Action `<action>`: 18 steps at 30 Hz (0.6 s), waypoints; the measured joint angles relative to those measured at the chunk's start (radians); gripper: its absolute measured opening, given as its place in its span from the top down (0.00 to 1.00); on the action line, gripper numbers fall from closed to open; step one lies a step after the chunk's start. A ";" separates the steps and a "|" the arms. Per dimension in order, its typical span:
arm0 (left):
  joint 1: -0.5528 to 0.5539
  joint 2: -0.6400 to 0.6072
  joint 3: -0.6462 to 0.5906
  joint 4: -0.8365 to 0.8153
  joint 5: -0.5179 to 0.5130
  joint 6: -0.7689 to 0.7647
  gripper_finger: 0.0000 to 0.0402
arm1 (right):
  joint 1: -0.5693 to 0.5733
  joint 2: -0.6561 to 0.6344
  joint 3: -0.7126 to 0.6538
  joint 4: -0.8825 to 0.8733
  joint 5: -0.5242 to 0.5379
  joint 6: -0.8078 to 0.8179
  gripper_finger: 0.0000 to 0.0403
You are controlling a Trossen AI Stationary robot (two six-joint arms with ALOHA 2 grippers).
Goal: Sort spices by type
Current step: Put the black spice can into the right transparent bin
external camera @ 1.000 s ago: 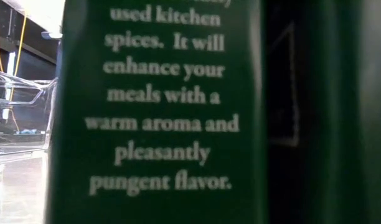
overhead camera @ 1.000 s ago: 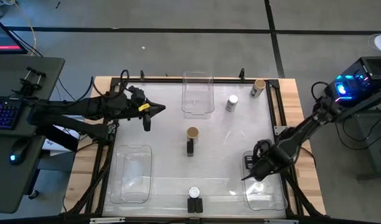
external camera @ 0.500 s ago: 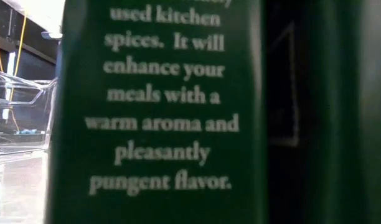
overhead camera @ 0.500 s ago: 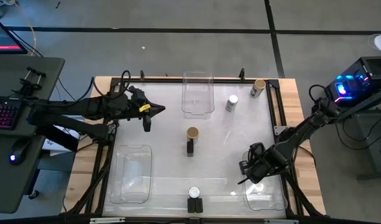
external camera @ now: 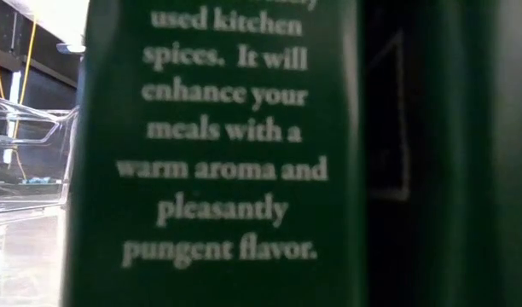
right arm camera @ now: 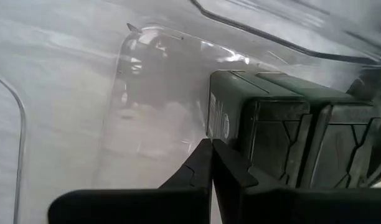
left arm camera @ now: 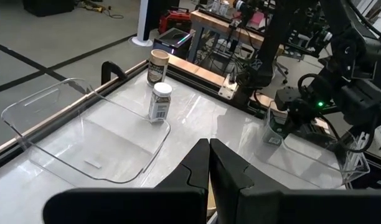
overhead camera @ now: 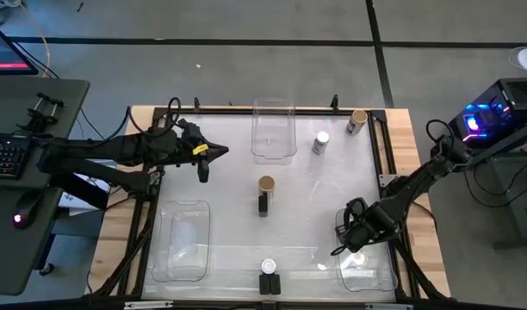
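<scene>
While both arms hang over the table, we list what we see from largest to smallest.

Table (overhead camera: pixel 315 194): its pale top is framed by wooden edges; we see wide bare room across the middle and right.
Far bin (overhead camera: pixel 274 129): clear, at the far edge, centre.
Left bin (overhead camera: pixel 180 241): clear, near the front-left corner.
Right bin (overhead camera: pixel 367 263): clear, at the front-right corner; two black boxes (right arm camera: pixel 290 137) stand side by side inside it.
Left gripper (overhead camera: pixel 222 151): fingers pressed together on nothing, held above the table's left part, well apart from the jars.
Right gripper (overhead camera: pixel 339 250): fingers clenched, nothing between them, over the right bin's inner edge.
Centre pair: tan-lid jar (overhead camera: pixel 266 184) touching a black box (overhead camera: pixel 263 205).
Front edge: white-lid jar (overhead camera: pixel 268 267) behind two black boxes (overhead camera: pixel 269 284).
Far right: silver-lid jar (overhead camera: pixel 320 142) and tan-lid jar (overhead camera: pixel 356 121), near each other.
</scene>
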 joint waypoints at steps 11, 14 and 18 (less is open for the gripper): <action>0.000 0.000 0.000 0.000 0.000 0.000 1.00 | 0.004 -0.003 0.100 0.040 0.027 -0.103 1.00; 0.000 0.000 0.000 -0.001 0.000 0.001 1.00 | 0.023 -0.003 0.124 0.043 -0.079 -0.147 1.00; 0.000 0.000 0.000 -0.001 0.000 0.018 1.00 | 0.066 -0.003 0.111 0.000 -0.220 -0.137 1.00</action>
